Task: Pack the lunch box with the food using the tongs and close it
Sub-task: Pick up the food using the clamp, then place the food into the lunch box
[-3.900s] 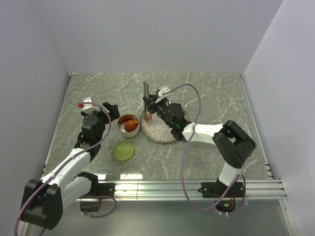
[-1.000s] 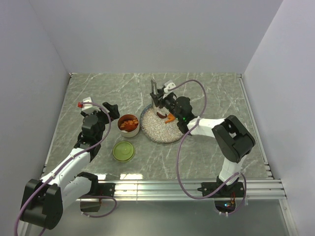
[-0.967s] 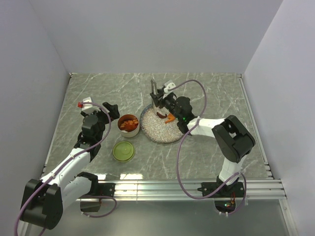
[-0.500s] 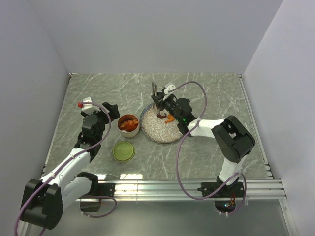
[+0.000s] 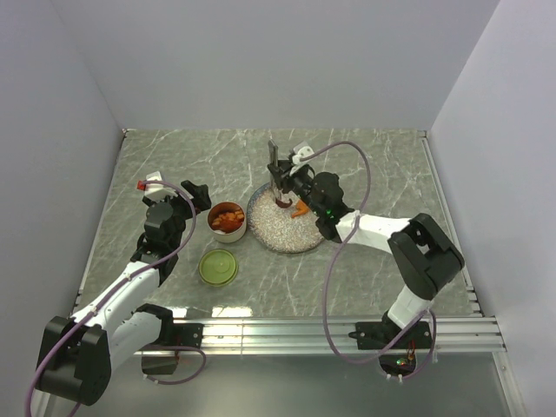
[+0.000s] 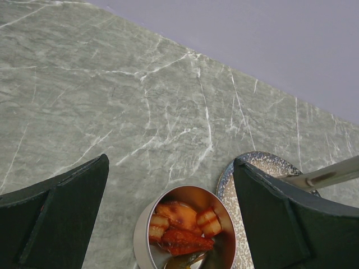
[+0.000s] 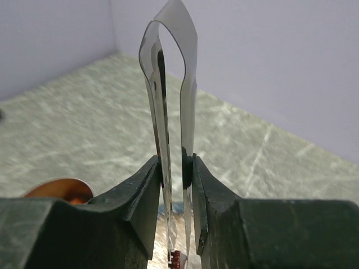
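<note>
The right gripper [image 7: 175, 168] is clenched on the tongs [image 7: 168, 106], whose tips, cut off at the wrist view's bottom edge, meet on a dark food piece [image 7: 175, 258] that is hard to make out, over the plate [image 5: 276, 238] at mid-tabletop, while the left gripper [image 6: 171, 168] stands released above the partly cropped lunch box [image 6: 141, 241], its lid [image 5: 218, 267] lying toward the near edge.

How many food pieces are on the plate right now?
2: a brown strip at the tips of the tongs, near the far edge of the plate, and an orange chunk just right of it. The right arm may hide more.
</note>
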Robot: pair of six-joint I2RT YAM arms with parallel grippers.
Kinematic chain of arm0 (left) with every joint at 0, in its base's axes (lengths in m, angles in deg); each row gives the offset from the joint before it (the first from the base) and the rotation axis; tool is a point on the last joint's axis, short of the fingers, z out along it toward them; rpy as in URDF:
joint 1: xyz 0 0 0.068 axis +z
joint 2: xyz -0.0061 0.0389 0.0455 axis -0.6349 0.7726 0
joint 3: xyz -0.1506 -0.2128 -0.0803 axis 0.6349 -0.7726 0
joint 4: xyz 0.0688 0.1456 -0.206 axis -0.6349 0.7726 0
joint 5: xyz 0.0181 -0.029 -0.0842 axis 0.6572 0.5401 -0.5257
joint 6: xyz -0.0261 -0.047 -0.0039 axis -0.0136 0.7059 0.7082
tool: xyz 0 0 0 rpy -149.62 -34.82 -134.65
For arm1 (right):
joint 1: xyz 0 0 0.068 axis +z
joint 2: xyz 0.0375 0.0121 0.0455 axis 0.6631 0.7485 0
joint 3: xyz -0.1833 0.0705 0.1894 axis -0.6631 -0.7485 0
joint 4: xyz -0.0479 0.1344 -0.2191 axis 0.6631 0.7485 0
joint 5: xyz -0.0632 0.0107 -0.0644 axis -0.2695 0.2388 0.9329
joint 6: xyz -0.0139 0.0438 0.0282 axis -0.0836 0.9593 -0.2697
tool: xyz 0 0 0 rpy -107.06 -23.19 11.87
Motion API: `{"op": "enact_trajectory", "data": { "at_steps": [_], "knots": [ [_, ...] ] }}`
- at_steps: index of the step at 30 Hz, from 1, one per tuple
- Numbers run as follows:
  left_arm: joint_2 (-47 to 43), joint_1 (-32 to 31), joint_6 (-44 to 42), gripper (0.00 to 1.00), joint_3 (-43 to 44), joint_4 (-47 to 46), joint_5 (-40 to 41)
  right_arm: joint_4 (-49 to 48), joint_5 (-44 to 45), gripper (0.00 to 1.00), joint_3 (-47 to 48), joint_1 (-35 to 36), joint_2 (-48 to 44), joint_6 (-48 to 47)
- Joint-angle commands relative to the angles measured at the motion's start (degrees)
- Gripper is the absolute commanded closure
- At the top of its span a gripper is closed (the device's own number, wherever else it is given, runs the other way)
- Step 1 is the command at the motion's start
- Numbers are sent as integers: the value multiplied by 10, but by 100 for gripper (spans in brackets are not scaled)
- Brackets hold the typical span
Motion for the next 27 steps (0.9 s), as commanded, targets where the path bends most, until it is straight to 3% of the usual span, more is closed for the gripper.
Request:
{"op": "enact_trajectory", "data": {
  "at_steps": [1,9,23,27],
  "knots": [
    [-3,2,5,1,2,-21,7,-26,0,85,2,29,-63,-2],
    [-1,2,6,1,3,-20,10,-5,-37,85,59,105,-70,-11],
    [-5,3,7,1,2,-20,11,-10,-88,85,171,147,49,24],
    [-7,3,6,0,1,-20,11,-11,-91,73,173,148,59,29]
  ]
}}
